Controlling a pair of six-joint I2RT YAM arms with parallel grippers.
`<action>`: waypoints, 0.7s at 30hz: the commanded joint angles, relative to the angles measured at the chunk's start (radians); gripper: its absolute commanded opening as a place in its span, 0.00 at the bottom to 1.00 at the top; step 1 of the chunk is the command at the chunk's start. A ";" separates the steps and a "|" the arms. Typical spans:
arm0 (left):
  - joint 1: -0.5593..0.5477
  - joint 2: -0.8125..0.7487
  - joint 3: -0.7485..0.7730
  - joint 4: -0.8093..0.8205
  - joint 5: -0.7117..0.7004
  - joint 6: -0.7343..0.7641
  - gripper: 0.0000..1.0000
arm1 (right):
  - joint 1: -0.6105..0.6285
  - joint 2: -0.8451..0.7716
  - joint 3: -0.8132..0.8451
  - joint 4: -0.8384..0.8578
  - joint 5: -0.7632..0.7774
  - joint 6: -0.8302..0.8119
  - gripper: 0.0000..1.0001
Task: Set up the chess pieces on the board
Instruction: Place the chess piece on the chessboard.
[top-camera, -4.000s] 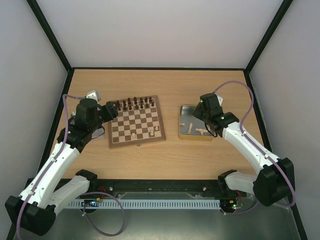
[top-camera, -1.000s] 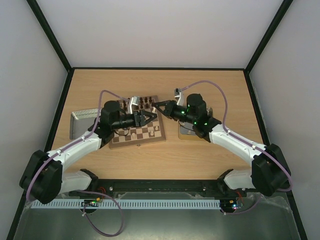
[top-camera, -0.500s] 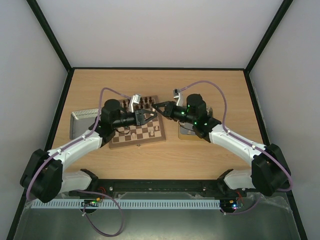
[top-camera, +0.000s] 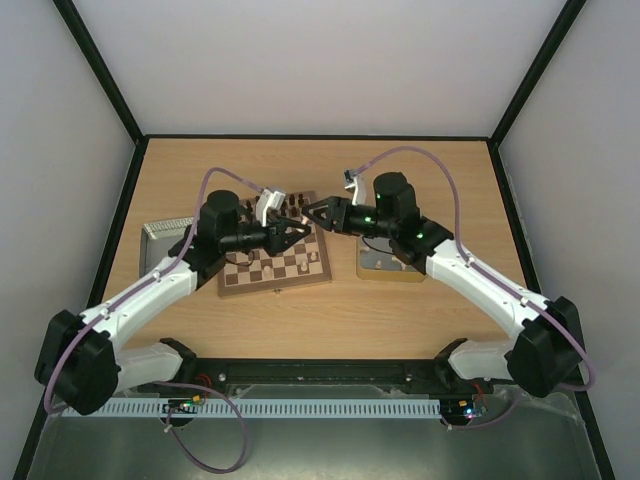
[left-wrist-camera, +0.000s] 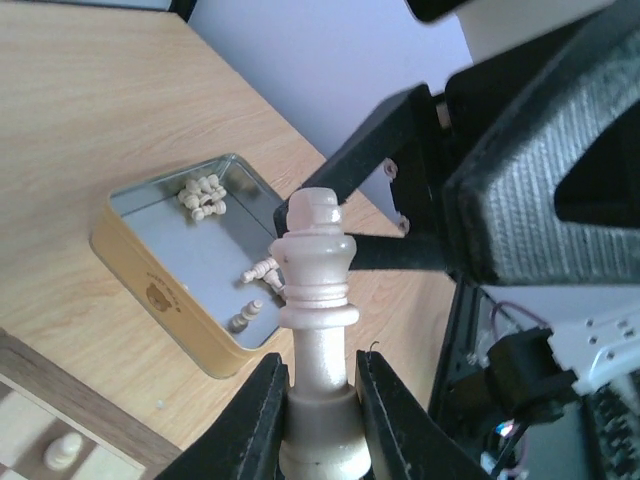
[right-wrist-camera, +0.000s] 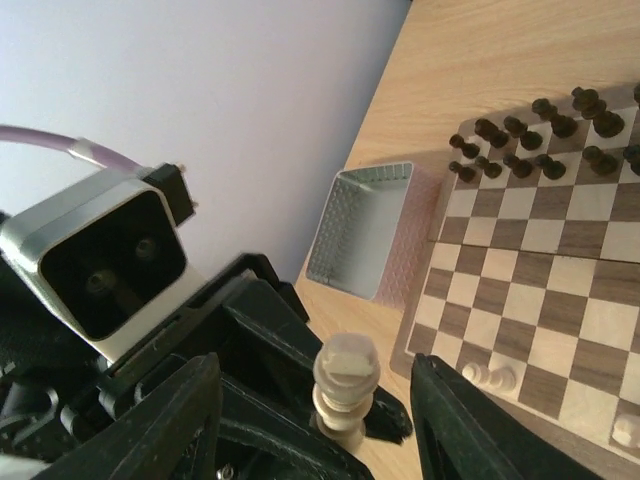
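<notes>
Above the board (top-camera: 272, 289) my two grippers meet tip to tip. My left gripper (left-wrist-camera: 320, 400) is shut on the base of a tall cream chess piece (left-wrist-camera: 318, 300), which sticks out past its fingers. My right gripper (right-wrist-camera: 318, 420) stands open, its fingers wide on either side of that piece's head (right-wrist-camera: 345, 385) without touching it. In the top view the left gripper (top-camera: 290, 233) and right gripper (top-camera: 313, 214) hover over the board's far right part. A few cream pieces (right-wrist-camera: 490, 377) stand on the board's near rows.
Dark pieces (right-wrist-camera: 530, 140) fill the board's far rows. A gold tin (left-wrist-camera: 150, 280) right of the board holds loose cream pieces (left-wrist-camera: 200, 195). A silver tin (top-camera: 160, 232) lies left of the board, partly under my left arm.
My left gripper closed on the cream piece, then my right gripper opened and let go of it. Both wrists have risen slightly over the board.
</notes>
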 joint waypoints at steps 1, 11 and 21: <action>0.002 -0.052 0.059 -0.159 0.062 0.287 0.07 | -0.007 -0.034 0.082 -0.206 -0.073 -0.127 0.52; 0.004 -0.038 0.140 -0.314 0.190 0.548 0.05 | -0.007 -0.037 0.144 -0.362 -0.154 -0.248 0.29; 0.019 0.006 0.177 -0.360 0.227 0.597 0.06 | -0.007 -0.015 0.151 -0.342 -0.178 -0.259 0.10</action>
